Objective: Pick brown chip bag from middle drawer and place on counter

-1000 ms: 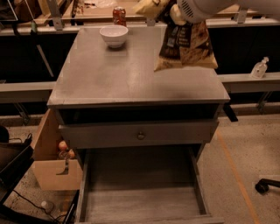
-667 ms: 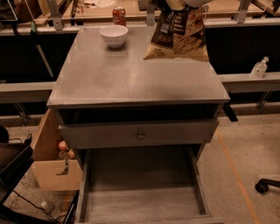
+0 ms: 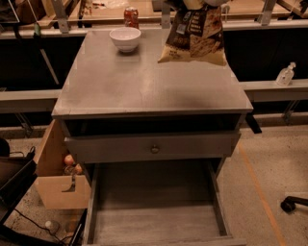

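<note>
Already the chip bag [image 3: 192, 36] is out of the open drawer [image 3: 154, 218], whose floor lies bare, and hangs upright over the back right part of the counter [image 3: 144, 86], near the white bowl [image 3: 125, 38]; lowering it and letting go is what remains. At the top edge of the camera view the gripper [image 3: 201, 4] sits right above the bag, seemingly clenched on its upper end, since the bag dangles beneath it.

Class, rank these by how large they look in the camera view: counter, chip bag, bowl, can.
1. Counter
2. Chip bag, just below the pincer at the top edge
3. Bowl
4. Can, which is farthest from the camera, so it may look smaller than it really is
</note>
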Robot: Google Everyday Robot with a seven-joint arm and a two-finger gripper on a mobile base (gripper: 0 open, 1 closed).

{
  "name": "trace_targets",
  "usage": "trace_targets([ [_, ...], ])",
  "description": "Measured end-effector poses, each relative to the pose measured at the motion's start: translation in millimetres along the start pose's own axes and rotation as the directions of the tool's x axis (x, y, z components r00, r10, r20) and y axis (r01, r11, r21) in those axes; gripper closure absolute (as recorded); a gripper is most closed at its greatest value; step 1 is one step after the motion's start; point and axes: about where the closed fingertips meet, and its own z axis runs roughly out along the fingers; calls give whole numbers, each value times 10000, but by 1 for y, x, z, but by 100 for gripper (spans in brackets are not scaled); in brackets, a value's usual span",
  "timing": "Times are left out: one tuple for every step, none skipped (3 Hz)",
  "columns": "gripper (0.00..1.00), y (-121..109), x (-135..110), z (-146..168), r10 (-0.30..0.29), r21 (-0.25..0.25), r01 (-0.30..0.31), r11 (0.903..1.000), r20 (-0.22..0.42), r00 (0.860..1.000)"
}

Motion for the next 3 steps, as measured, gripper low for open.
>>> trace_targets([
  [100,-40,23,46,343,-485,-357,9982,-287,9990],
  [100,-59,50,111,932,-1487,-1011,9837,-589,9939],
  [100,-61,61,168,1460,-2014,-1527,9675,-481,9881],
])
